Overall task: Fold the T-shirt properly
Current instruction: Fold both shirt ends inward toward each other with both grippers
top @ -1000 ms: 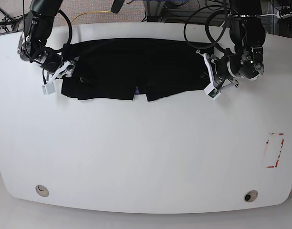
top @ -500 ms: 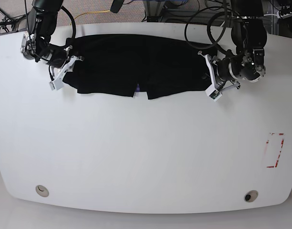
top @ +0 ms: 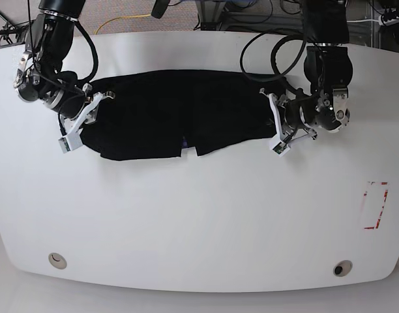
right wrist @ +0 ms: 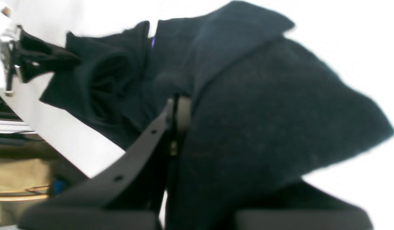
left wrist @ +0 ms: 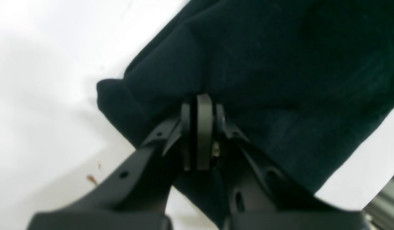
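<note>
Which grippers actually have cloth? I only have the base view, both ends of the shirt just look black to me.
Observer: The left gripper is shut on the T-shirt; the left wrist view shows black fabric pinched between its pads.
Operator: And the right one?
Observer: The right gripper is shut on the shirt too, and cloth drapes over one finger, hiding it.
Operator: Any print showing?
Observer: The right wrist view shows only a small purple speck at a fold edge; the rest is plain black.
</note>
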Robot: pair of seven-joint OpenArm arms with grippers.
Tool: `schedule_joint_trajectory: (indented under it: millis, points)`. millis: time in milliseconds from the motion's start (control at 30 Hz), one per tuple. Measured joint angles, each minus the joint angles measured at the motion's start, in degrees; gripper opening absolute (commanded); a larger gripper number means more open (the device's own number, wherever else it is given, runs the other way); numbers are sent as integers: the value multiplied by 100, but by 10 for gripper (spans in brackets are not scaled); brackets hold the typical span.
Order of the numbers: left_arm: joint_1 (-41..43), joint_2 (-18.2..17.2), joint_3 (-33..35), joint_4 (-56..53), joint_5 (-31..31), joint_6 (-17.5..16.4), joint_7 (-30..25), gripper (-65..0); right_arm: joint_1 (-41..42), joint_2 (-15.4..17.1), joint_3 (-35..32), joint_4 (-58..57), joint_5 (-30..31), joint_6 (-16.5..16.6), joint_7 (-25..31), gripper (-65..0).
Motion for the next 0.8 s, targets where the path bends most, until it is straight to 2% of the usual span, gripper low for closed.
schedule_joint_trajectory:
  millis: [167, 400, 700, 800]
  points:
    - [-352, 166, 4, -332, 81, 0, 2, -650, 227, 13, -341, 232, -9, 17, -186, -650]
    - [-772, 385, 70, -1097, 66, 136, -481, -650, 758, -81, -1054, 243, 2, 22, -114, -650]
    - [-964, 671, 317, -1469, 63, 138, -643, -650, 1410, -627, -1827, -225, -227, -2, -120, -650]
    - [-979, 688, 317, -1523, 46, 136, -664, -650, 1502, -804, -2028, -251, -695, 2, -120, -650]
